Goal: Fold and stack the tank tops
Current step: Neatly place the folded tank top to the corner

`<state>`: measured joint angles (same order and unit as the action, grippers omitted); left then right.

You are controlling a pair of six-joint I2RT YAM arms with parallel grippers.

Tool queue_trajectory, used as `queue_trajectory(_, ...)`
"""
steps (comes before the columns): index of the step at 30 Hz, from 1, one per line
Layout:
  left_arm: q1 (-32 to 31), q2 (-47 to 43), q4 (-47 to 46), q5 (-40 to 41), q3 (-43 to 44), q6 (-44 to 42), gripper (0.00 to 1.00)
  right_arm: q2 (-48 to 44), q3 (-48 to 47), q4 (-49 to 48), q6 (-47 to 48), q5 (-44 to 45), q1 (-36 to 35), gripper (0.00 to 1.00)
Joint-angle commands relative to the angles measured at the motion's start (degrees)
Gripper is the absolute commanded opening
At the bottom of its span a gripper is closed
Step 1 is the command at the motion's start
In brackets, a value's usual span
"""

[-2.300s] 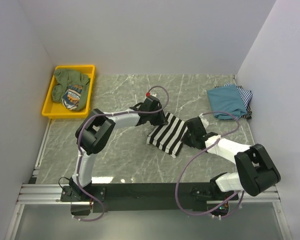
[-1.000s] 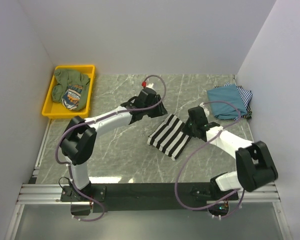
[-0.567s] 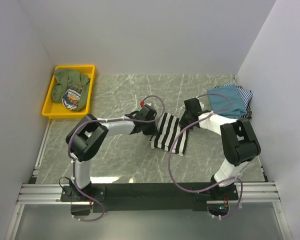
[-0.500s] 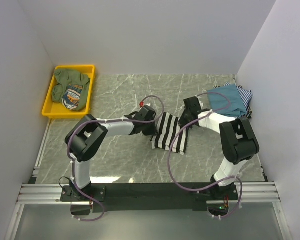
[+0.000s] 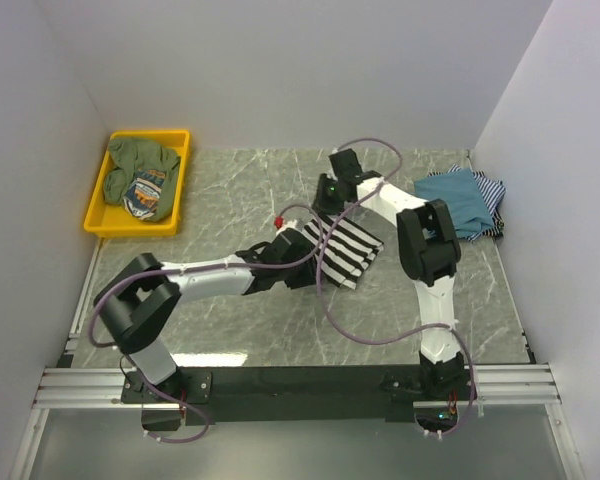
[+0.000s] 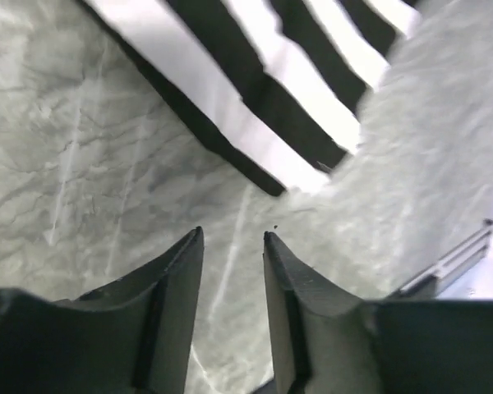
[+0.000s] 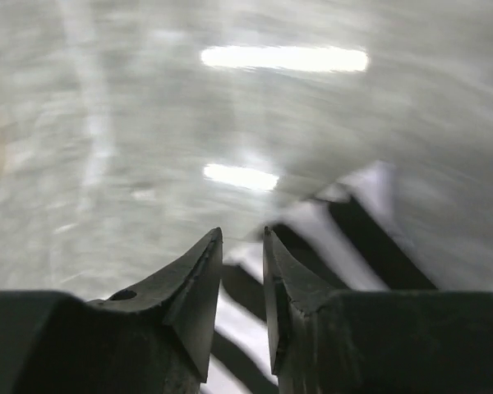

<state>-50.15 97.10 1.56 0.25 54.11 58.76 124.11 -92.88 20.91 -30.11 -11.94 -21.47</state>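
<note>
Black-and-white striped tank top (image 5: 355, 248) on marble table (image 5: 230, 190); left jaws, right jaws slightly parted, empty.

L arm (image 5: 210, 272), R arm (image 5: 385, 197): white links, black joints, purple cables (image 5: 380, 342); hand fingers (image 6: 177, 279) dark grey, wedge-shaped.

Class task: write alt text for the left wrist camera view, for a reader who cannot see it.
A black-and-white striped cloth tank top lies on a grey marble table. Nearer the camera, the left gripper holds nothing, its two dark fingers slightly apart.
</note>
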Motion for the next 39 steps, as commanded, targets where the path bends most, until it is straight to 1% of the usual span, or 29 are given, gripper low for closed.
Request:
queue_trajectory(1,0.84,-6.48,1.24,4.31,2.75,0.74,0.42,1.13,-9.49,4.05,6.81,-8.17,-3.22,0.35)
queue_trajectory(2,1.89,-7.35,2.47,6.93,3.37,0.74,0.43,0.96,-11.86,5.79,6.9,-6.88,-3.22,0.36)
queue_trajectory(4,3.91,-8.77,5.55,8.18,5.12,0.65,0.44,-1.58,-12.15,6.6,5.94,-4.41,-2.79,0.38)
queue_trajectory(5,6.62,-8.68,6.6,8.27,5.91,0.48,0.43,-3.16,-10.32,6.43,5.15,-1.79,-1.91,0.39)
queue_trajectory(7,8.83,-6.76,8.01,8.8,8.63,-1.09,0.43,-9.83,-6.37,5.03,1.64,0.59,-0.77,0.4)
queue_trajectory(8,10.23,-5.44,8.28,9.58,9.95,-1.89,0.43,-15.34,-1.04,3.11,0.24,3.91,-0.07,0.42)
queue_trajectory(9,10.94,-2.21,8.72,9.24,11.53,-2.77,0.43,-18.35,2.15,2.22,-2.65,5.51,0.03,0.43)
queue_trajectory(10,11.56,-0.18,9.24,8.28,15.03,-3.65,0.42,-21.43,5.48,1.08,-4.07,6.75,0.12,0.43)
queue_trajectory(11,12.44,1.93,9.51,6.62,16.98,-5.74,0.41,-24.42,13.17,-2.24,-5.21,7.11,0.12,0.44)
queue_trajectory(12,12.62,5.78,9.77,5.13,19.0,-6.72,0.41,-30.1,17.17,-3.75,-8.01,8.07,0.12,0.44)
queue_trajectory(13,12.71,7.39,9.69,4.24,22.15,-9.08,0.4,-32.86,21.04,-5.07,-9.17,8.51,0.12,0.45)
queue_trajectory(14,12.8,8.71,9.08,3.36,23.14,-10.15,0.41,-37.76,28.12,-7.09,-10.22,8.87,0.12,0.46)
queue_trajectory(16,12.88,11.96,8.28,0.9,26.29,-13.13,0.41,-42.44,35.01,-9.2,-13.12,9.22,0.12,0.48)
queue_trajectory(17,12.89,13.19,8.63,0.54,27.36,-14.02,0.42,-46.55,40.88,-10.7,-13.92,9.05,0.12,0.48)
queue_trajectory(19,12.97,16.44,9.59,1.32,30.42,-15.69,0.42,-50.62,46.01,-11.67,-16.11,9.57,0.03,0.52)
queue_trajectory(20,13.06,18.02,10.73,1.77,31.14,-16.13,0.42,-54.21,50.65,-12.98,-17.78,9.22,-0.14,0.53)
queue_trajectory(23,12.97,19.79,11.97,2.82,32.73,-17.19,0.42,-59.84,57.61,-14.92,-20.07,8.6,-1.11,0.55)
queue_trajectory(27,12.97,22.86,13.81,3.88,33.43,-17.28,0.42,-63.82,62.73,-15.63,-24.38,10.8,-4.36,0.61)
queue_trajectory(30,12.97,24.63,15.05,4.84,33.17,-16.4,0.41,-64.17,65.19,-17.56,-27.71,11.5,-7.61,0.64)
queue_trajectory(32,13.06,24.98,15.4,5.02,31.86,-15.35,0.39,-63.56,66.34,-19.32,-30.52,11.86,-10.32,0.66)
queue_trajectory(33,13.06,25.15,15.49,5.2,31.33,-14.91,0.38,-63.3,66.69,-19.93,-31.41,13.34,-10.95,0.67)
queue_trajectory(36,13.15,24.02,13.83,4.76,26.86,-12.54,0.36,-61.89,68.0,-22.56,-35.18,14.57,-13.58,0.68)
queue_trajectory(37,13.24,23.49,12.51,4.58,23.62,-10.53,0.33,-61.8,68.88,-23.97,-36.24,15.1,-14.38,0.68)
queue_trajectory(38,13.32,22.27,11.37,4.23,21.85,-9.55,0.33,-61.89,69.5,-24.85,-38.16,15.72,-14.99,0.68)
queue_trajectory(39,13.32,21.56,10.23,3.19,18.0,-8.67,0.32,-61.8,69.94,-25.47,-39.05,16.77,-16.22,0.69)
